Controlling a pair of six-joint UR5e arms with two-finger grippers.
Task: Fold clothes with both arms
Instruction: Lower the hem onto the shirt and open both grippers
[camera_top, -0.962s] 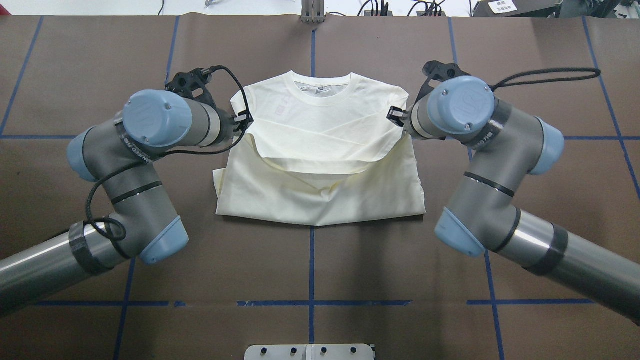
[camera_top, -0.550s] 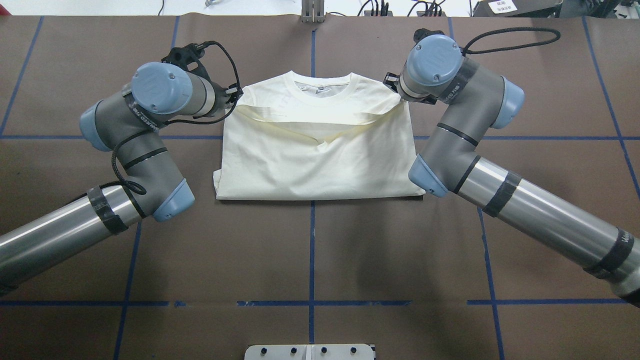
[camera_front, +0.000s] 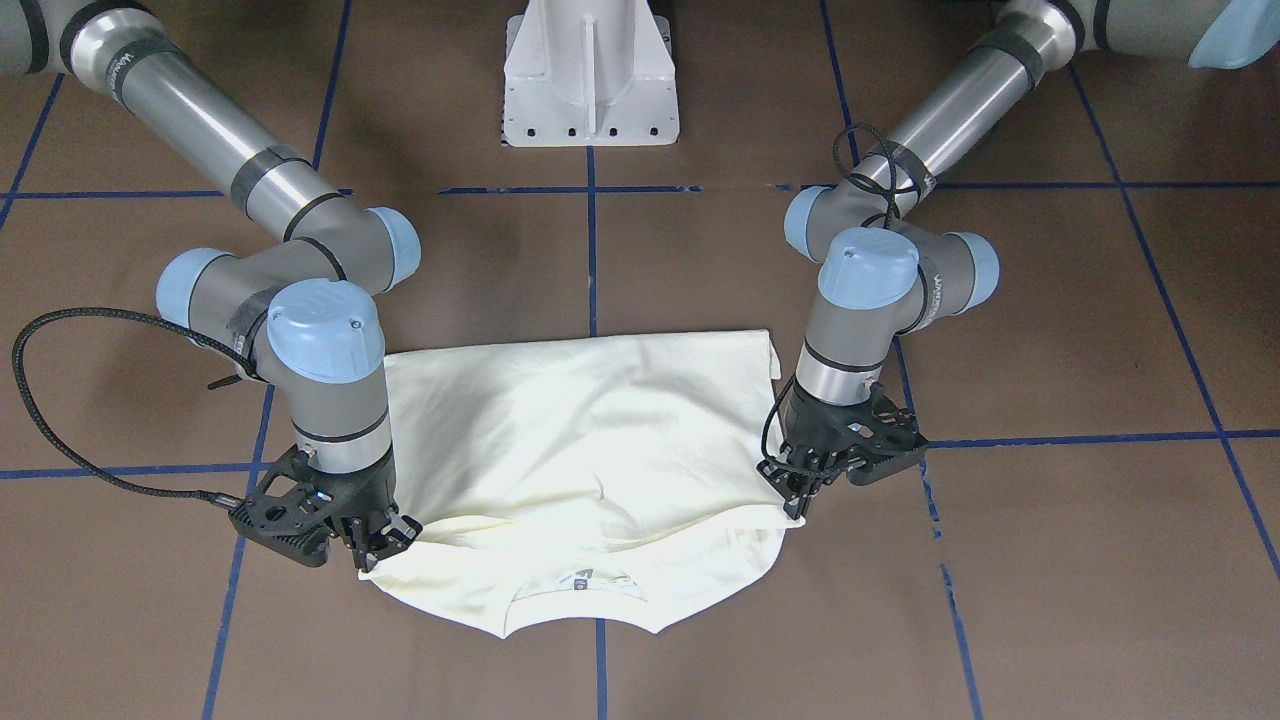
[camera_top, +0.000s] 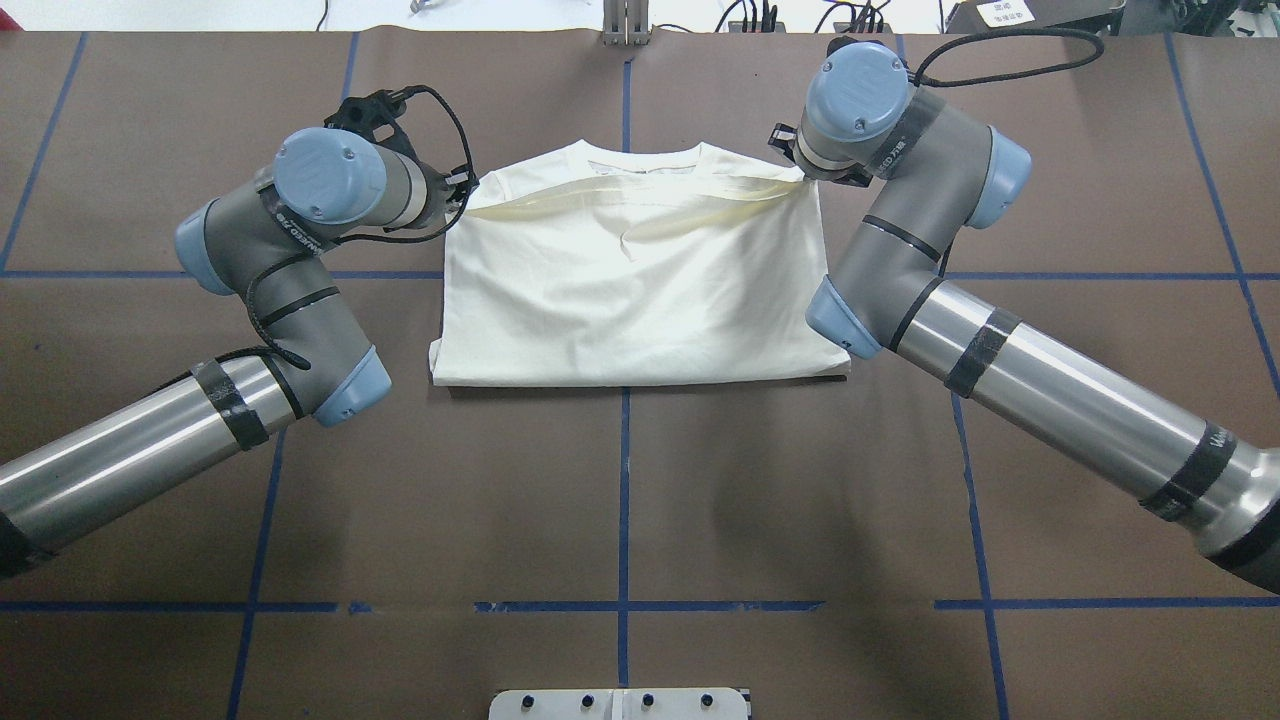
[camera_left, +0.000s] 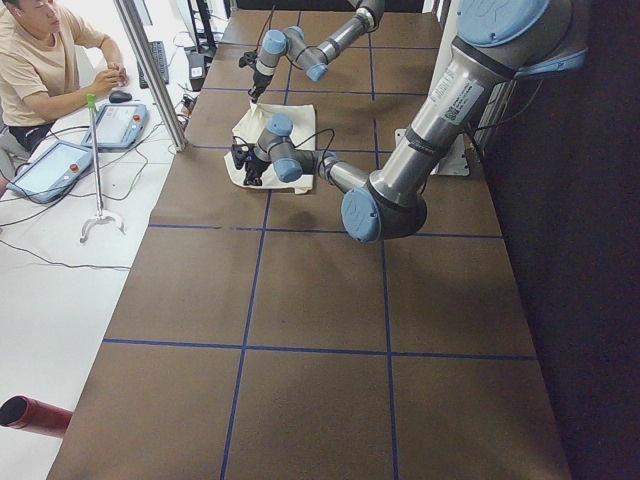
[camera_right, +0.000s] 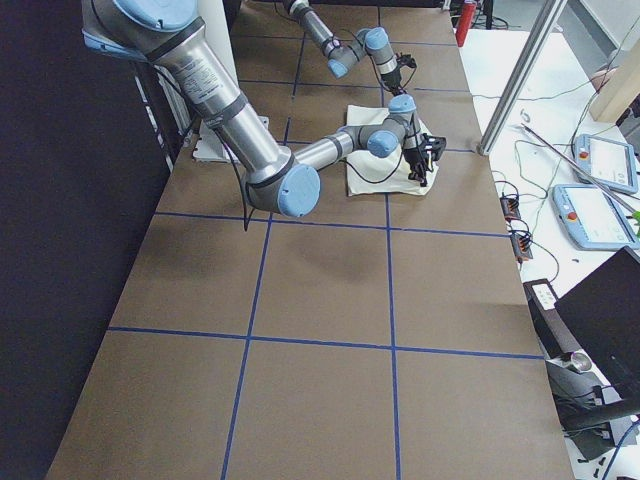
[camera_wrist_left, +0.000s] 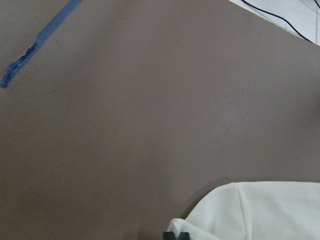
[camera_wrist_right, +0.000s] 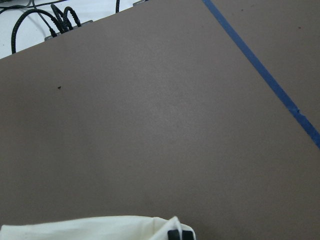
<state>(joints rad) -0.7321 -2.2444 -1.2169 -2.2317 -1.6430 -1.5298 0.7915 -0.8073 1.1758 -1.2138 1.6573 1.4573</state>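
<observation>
The cream shirt (camera_top: 640, 300) lies on the brown table, folded in half with its plain side up; its collar (camera_front: 580, 585) points away from the robot. My left gripper (camera_top: 464, 193) is shut on the top layer's left corner, close to the shoulder. My right gripper (camera_top: 797, 166) is shut on the right corner. Between them the carried edge (camera_top: 640, 195) sags just short of the collar. Seen from the front, the left gripper (camera_front: 797, 497) and right gripper (camera_front: 383, 545) hang low over the table. Each wrist view shows black fingertips (camera_wrist_left: 176, 235) (camera_wrist_right: 180, 234) pinching cream cloth.
The white pedestal base (camera_front: 590, 75) stands at the robot's side of the table. Blue tape lines (camera_top: 624, 500) cross the brown surface. Cables (camera_wrist_right: 47, 22) lie past the far edge. A seated person (camera_left: 45, 60) with tablets and a metal post (camera_left: 150, 70) are beyond that edge.
Both grippers have carried the shirt's lifted edge away from the robot, from mid-shirt up to the collar. The top layer now covers nearly the whole shirt and hangs lower.
</observation>
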